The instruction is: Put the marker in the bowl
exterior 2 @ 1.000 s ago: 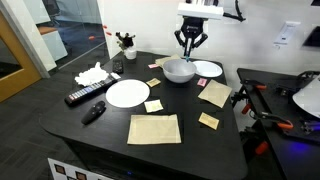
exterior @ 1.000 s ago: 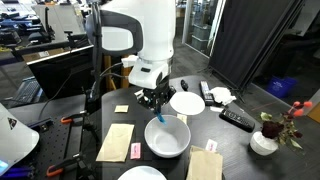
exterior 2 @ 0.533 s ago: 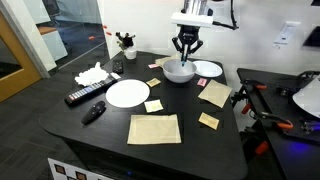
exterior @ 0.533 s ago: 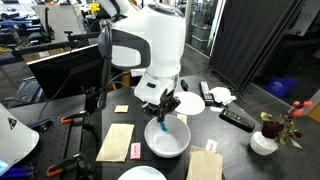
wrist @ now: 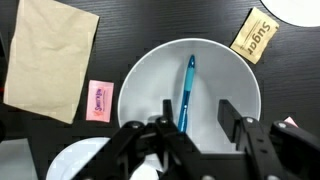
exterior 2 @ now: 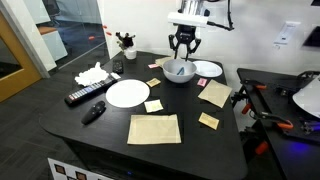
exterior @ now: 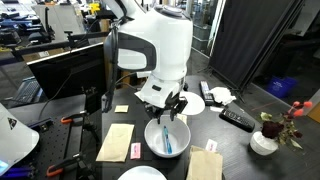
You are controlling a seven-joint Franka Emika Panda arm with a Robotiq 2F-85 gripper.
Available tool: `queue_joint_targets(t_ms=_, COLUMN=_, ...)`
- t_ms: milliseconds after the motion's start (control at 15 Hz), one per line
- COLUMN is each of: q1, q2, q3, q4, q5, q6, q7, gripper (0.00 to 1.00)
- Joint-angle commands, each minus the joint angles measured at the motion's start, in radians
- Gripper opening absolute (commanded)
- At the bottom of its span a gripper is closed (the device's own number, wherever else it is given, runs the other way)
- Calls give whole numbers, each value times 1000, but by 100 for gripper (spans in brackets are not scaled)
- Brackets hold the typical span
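The light, stiff marker [wrist: 187,92] lay in the bowl [wrist: 145,80] under the wide, empty gripper [wrist: 197,113], and its middle seemed the best place to hold.

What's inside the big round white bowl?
A slim blue marker lies alone inside the deep white bowl. The open black gripper hides the bowl's lower part in the wrist view.
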Motion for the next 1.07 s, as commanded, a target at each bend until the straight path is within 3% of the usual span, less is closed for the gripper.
queue_joint_targets(t_ms=0, q1=8, q2=-33, q3=5, q4=-17, q5=9, q6=15, q7=-4, gripper=83)
queue_joint_targets(t_ms=133, q1=20, q2=-59, q3=7, q4=-34, q5=-1, q6=16, q7=-1, gripper=98)
queue_joint_targets(t_ms=200, q1=29, q2=-81, q3=8, q4=-48, q5=-11, q6=13, q7=6, gripper=100)
queue_joint_targets(t_ms=600, q1=64, q2=-238, q3=15, q4=-144, q5=-76, q6=15, q7=29, gripper=100)
queue_joint_targets(t_ms=1000, q1=53, q2=-399, q3=64, q4=-238, q5=-216, q6=2, q7=127, gripper=100)
